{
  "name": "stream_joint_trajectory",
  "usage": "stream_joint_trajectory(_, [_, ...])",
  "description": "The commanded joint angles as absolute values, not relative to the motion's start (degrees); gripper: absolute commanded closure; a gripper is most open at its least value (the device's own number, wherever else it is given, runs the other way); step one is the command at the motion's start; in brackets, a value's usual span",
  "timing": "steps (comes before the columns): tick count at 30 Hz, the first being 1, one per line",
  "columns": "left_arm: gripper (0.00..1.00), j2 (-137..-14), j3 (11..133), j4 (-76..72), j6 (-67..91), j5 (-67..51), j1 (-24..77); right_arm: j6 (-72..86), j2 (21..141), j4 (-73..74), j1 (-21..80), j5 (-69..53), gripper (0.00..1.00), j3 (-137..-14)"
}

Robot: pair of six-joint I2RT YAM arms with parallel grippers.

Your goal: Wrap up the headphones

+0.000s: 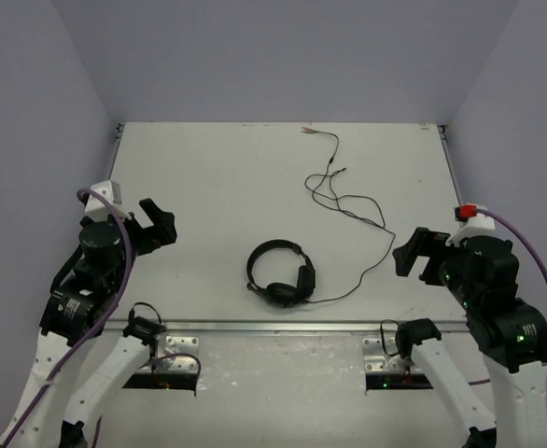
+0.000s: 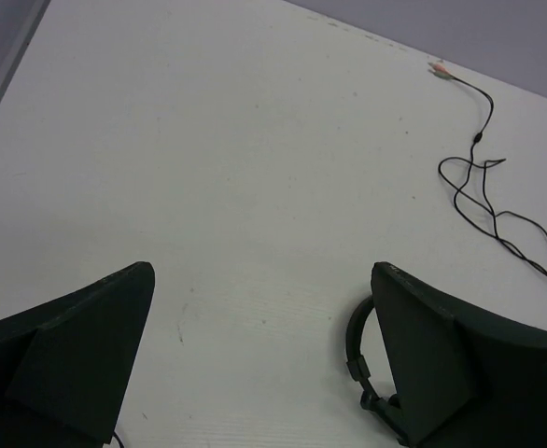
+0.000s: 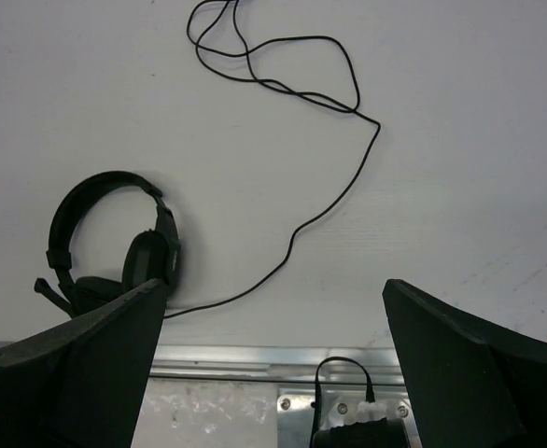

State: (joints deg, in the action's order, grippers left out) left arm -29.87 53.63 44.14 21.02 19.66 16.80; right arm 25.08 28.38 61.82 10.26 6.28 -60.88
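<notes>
The black headphones (image 1: 280, 273) lie flat on the white table near its front edge, between the two arms. Their thin black cable (image 1: 365, 217) runs right, then loops back to the far edge, ending in small plugs (image 1: 309, 129). My left gripper (image 1: 163, 224) is open and empty, well left of the headphones. My right gripper (image 1: 412, 254) is open and empty, right of the cable. In the left wrist view the headband (image 2: 354, 329) shows beside the right finger (image 2: 423, 364). In the right wrist view the headphones (image 3: 115, 245) lie at the left, and the cable (image 3: 325, 210) crosses the middle.
The table's metal front rail (image 1: 283, 327) runs just before the headphones. Grey walls close in the left, right and far sides. Both arm bases (image 1: 166, 350) sit below the rail.
</notes>
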Motion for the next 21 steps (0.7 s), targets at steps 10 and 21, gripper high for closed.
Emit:
stream_joint_trajectory(10, [0.00, -51.91, 54.76, 29.37, 16.18, -2.85, 16.61, 27.25, 20.75, 47.56, 10.11, -6.49, 0.01, -53.53])
stream_joint_trajectory(21, [0.02, -93.59, 64.68, 34.37, 6.24, 0.48, 30.72, 29.53, 21.97, 38.42, 10.19, -19.49, 0.01, -46.33])
